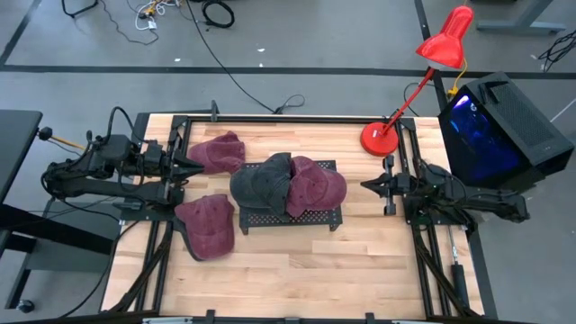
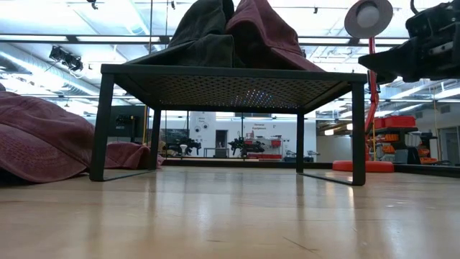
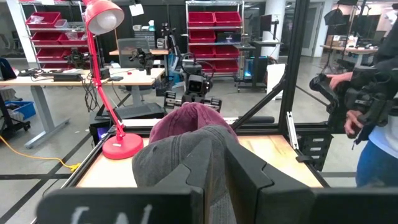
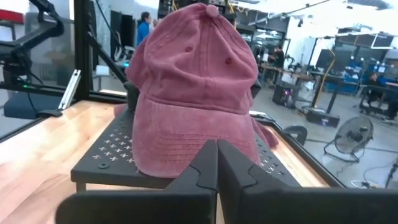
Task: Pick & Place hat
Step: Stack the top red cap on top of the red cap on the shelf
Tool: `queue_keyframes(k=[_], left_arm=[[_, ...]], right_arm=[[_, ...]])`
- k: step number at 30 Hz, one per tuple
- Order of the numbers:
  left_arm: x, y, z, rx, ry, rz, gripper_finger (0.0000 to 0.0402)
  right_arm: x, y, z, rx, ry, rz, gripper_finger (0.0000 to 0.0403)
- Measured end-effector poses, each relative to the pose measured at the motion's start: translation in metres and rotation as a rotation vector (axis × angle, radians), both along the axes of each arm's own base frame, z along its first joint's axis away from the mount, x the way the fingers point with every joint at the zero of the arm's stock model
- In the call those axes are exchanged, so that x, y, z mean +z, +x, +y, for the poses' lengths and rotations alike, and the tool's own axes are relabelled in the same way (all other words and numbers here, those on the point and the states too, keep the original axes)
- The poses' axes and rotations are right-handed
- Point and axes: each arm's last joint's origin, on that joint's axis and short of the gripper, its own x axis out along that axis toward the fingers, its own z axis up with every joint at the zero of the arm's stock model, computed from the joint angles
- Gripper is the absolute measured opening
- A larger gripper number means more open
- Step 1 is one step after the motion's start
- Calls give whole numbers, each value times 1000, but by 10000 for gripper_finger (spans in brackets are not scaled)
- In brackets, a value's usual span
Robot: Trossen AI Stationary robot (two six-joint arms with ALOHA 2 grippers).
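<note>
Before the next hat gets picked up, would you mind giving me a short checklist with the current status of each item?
1. Right end effector empty and shut: ok; it sits at the table's right edge, clear of the hats.
2. Left end effector empty: ok; whether it is open: cannot tell.
3. Black mesh stand upright: ok.
4. Grey hat and maroon hat resting on the stand: ok.
5. Two maroon hats on the table, one behind and one in front: ok.
</note>
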Motion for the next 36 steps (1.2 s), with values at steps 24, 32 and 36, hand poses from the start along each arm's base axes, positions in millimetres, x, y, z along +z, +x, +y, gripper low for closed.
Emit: queue_keyframes(k=[24, 32, 36], left_arm=[[0, 0, 0, 0, 0, 0, 48], [0, 0, 0, 0, 0, 1, 48], [0, 0, 0, 0, 0, 0, 48]], right_arm=[[-6, -2, 1, 7, -38, 7, 4], [-6, -2, 1, 7, -33, 6, 4], [-6, -2, 1, 7, -31, 5, 4]])
